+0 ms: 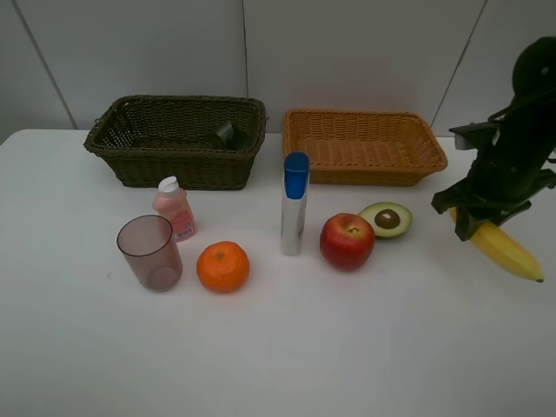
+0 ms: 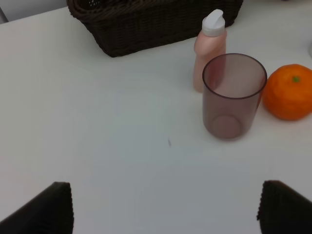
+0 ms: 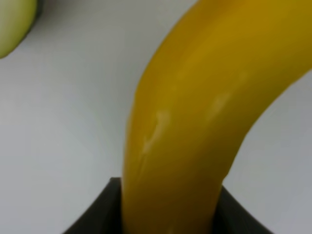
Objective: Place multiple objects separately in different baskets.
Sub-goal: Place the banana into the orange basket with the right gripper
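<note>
My right claw (image 1: 470,224) is clenched on the curved yellow banana (image 1: 506,250) near its upper end. The fruit slants down and outward over the white table (image 1: 347,356), at the right edge and well apart from the light orange-tan woven basket (image 1: 365,176). I cannot tell whether its low tip touches the table.

I judge the banana light and fairly firm, though easy to bruise. Its skin looks smooth and waxy. Because I hold it near one end, the long free part may pivot or slip, and a hold nearer the middle would be steadier.

The high view alone shows the banana's whole length, both baskets, and a dark green cup-like cylinder (image 1: 224,133) lying in the dark olive-brown woven basket (image 1: 174,169). My right wrist view gives only the skin close up, wedged between my dark fingers (image 3: 97,219), and a pale green edge I take for the avocado half (image 1: 387,219).

My left claw (image 2: 165,209) appears in its wrist view only. It is spread wide and empty, facing the translucent pinkish-brown cup (image 2: 234,95), the pink white-capped bottle (image 2: 209,46) and the round orange (image 2: 288,91).
</note>
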Available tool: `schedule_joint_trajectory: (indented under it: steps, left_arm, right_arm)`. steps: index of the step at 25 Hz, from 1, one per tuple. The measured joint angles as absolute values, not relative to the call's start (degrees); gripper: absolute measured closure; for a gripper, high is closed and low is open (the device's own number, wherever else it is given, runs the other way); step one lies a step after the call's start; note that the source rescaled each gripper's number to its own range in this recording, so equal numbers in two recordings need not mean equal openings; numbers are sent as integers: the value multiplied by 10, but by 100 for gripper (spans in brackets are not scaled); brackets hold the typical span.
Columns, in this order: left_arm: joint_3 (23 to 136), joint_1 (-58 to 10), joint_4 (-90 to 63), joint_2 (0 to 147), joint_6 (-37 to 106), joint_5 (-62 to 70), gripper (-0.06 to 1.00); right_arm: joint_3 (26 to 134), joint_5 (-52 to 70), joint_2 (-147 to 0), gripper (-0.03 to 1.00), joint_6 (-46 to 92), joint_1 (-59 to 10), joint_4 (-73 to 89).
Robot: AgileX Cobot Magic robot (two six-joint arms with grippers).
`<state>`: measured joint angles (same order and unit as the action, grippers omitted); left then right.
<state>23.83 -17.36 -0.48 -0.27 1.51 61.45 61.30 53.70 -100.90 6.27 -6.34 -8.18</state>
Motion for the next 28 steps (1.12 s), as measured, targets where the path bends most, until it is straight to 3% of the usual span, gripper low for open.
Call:
schedule_joint_trajectory:
  steps: [9,23,28]
  left_arm:
    - [238,-174,-5,-3,15,614,-6]
    - [238,-174,-5,-3,15,614,-6]
    - [238,-174,-5,-3,15,614,-6]
  right_arm:
    - [715,534,-1007,96,281,-64,-82]
    - [756,313,-1054,96,630,-97,-27]
    - [793,284,-1101,96,695,-121,13]
